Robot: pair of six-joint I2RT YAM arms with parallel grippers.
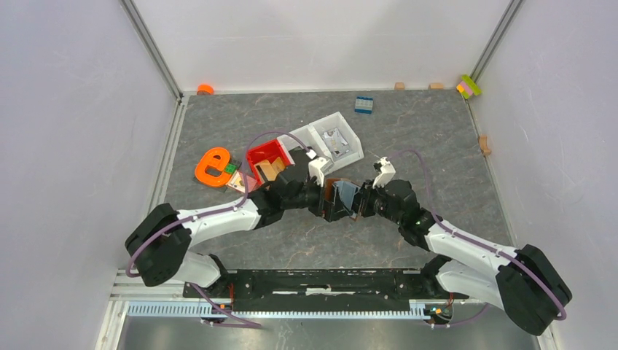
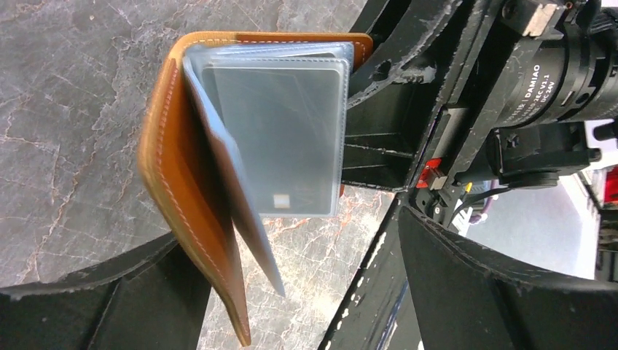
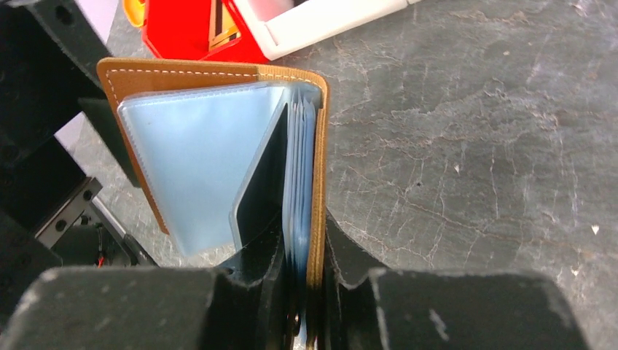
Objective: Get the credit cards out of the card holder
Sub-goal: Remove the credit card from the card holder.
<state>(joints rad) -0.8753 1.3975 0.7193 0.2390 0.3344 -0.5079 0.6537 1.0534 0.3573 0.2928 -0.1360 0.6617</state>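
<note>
Close to us, our right fingers (image 3: 437, 306) are almost shut. They pinch one brown cover of the card holder (image 3: 211, 76), together with its stack of clear pockets. The holder is open like a book, right between our two sets of fingers, with the grey desk (image 3: 474, 146) behind it.

Our left fingers (image 2: 95, 306) stand apart. The other brown cover leans on one of them, and we can see desk between that cover and the other finger. A silvery credit card (image 2: 284, 138) sits inside a clear pocket that faces the left fingers.

Just past the left fingers is a red bin (image 1: 259, 154). A white bin (image 1: 324, 120) is beside it, a bit farther on. An orange plastic piece (image 1: 211, 168) lies out to the left of the left fingers. Far beyond the right fingers is a small blue block (image 1: 364, 104).
</note>
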